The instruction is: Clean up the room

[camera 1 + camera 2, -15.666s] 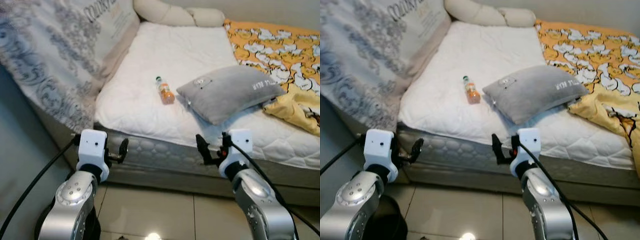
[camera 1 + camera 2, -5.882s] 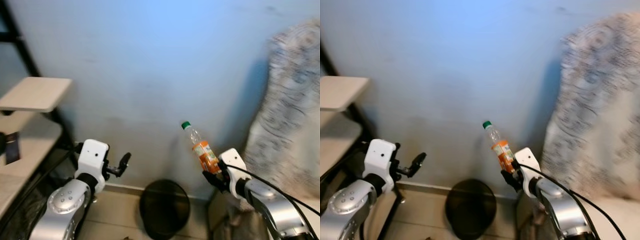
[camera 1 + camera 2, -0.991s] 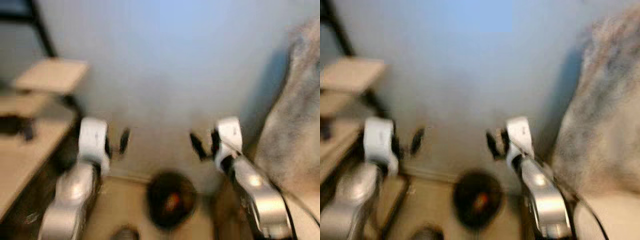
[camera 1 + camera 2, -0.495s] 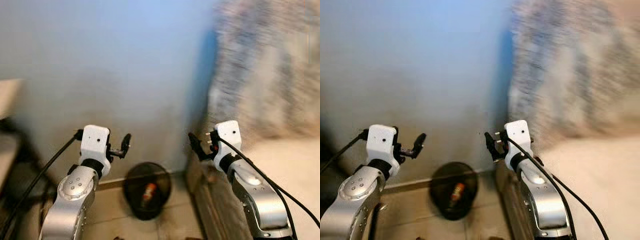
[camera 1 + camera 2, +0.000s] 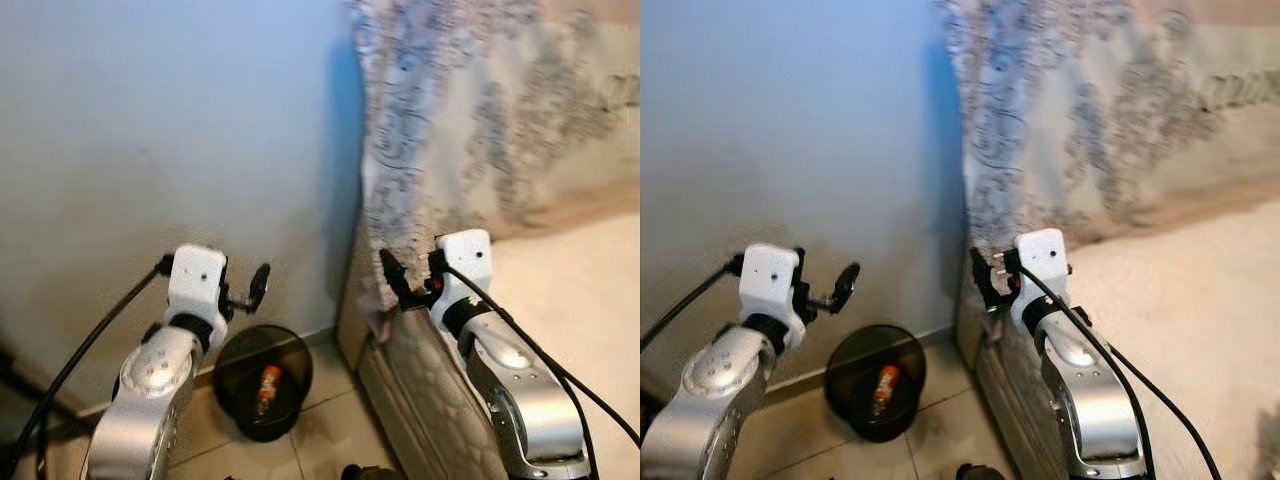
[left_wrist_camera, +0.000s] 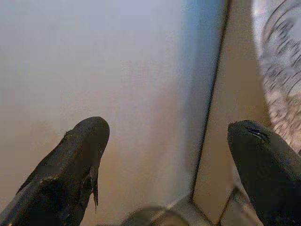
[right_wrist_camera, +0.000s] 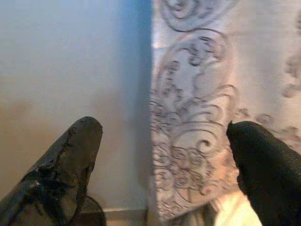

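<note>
Left hand: the left hand (image 5: 258, 287) is raised in front of the pale blue wall (image 5: 150, 130), its two black fingers (image 6: 75, 160) spread apart with nothing between them.
Right hand: the right hand (image 5: 392, 281) is held up at the corner of the bed, fingers (image 7: 66, 174) parted and empty.
Bottle: the orange-labelled bottle (image 5: 267, 384) lies inside the black bin (image 5: 243, 420), below the left hand and slightly toward the right hand; it rests tilted on the bin's floor.
Bin: round, dark, standing on the tiled floor (image 5: 320, 440) against the foot of the wall, below and between the two hands, nearer the left one.
Bedding: a patterned grey-and-cream cover (image 5: 480, 120) rises behind and above the right hand; in the right wrist view its scrollwork (image 7: 193, 141) lies straight ahead of the fingers, beside the blue wall.
Bed frame: the quilted mattress edge (image 5: 430, 400) runs just beneath the right arm, on the side toward the left hand.
Cables: a black cable (image 5: 80, 350) trails from the left wrist on its outer side; another (image 5: 540, 370) runs along the right forearm.
Unclear: a small dark object (image 5: 362, 472) on the floor, low between the arms, cannot be identified.
</note>
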Controlling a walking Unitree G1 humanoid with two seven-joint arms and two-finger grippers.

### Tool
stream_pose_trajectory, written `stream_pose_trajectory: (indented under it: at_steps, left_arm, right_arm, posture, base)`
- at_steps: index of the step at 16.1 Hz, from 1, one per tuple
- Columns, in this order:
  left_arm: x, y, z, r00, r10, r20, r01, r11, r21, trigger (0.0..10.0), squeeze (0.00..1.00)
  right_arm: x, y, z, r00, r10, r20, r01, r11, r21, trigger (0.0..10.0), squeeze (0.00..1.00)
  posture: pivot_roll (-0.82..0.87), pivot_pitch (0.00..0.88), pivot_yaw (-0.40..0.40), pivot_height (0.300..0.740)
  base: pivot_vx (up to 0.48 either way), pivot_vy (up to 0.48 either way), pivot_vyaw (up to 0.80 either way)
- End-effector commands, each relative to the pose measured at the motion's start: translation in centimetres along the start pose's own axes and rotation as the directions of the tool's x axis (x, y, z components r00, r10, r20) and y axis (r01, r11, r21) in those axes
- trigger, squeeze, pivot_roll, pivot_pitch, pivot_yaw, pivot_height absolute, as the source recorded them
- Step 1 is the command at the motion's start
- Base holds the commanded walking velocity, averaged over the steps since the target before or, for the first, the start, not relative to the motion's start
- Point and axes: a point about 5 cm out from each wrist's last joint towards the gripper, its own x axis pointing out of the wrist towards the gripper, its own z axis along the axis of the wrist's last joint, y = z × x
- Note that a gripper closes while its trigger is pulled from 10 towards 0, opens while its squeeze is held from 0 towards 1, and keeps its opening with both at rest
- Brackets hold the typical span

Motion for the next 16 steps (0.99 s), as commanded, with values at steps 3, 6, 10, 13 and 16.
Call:
stream_pose_trajectory:
  at_steps: [3,6,10,13,16]
  left_arm:
    - [0.3,2.1,0.9,0.995,0.099,0.027,-0.098,0.994,-0.039,10.0,0.0]
    - [0.1,2.1,0.8,0.995,0.101,0.0,-0.101,0.994,-0.031,10.0,0.0]
    - [-0.5,1.4,0.4,0.996,0.091,-0.006,-0.09,0.996,0.026,10.0,0.0]
    - [-0.9,1.2,0.1,0.997,0.082,-0.007,-0.081,0.996,0.04,10.0,0.0]
    - [-1.2,0.6,-0.1,0.997,0.077,-0.021,-0.076,0.997,0.018,10.0,0.0]
  right_arm:
    - [0.1,-0.2,0.2,0.999,-0.038,0.01,0.037,0.999,0.018,10.0,0.0]
    - [0.0,-0.9,-0.3,0.996,-0.091,-0.004,0.091,0.995,0.046,10.0,0.0]
    - [-0.6,-1.3,-1.4,0.991,-0.127,-0.05,0.13,0.99,0.052,10.0,0.0]
    - [-1.0,-1.3,-0.8,0.992,-0.122,-0.016,0.122,0.991,0.046,10.0,0.0]
    - [-1.5,-1.9,-0.4,0.988,-0.153,0.0,0.153,0.988,0.03,10.0,0.0]
  posture:
    - [0.06,0.0,0.001,0.74]
    - [0.08,0.0,-0.007,0.74]
    - [0.09,0.0,-0.029,0.74]
    - [0.08,0.0,-0.032,0.74]
    - [0.09,0.0,-0.047,0.74]
  base:
    - [0.0,0.0,-0.78]
    - [0.0,0.0,-0.78]
    - [0.0,0.0,-0.77]
    - [0.0,0.0,-0.76]
    - [0.0,0.0,-0.75]
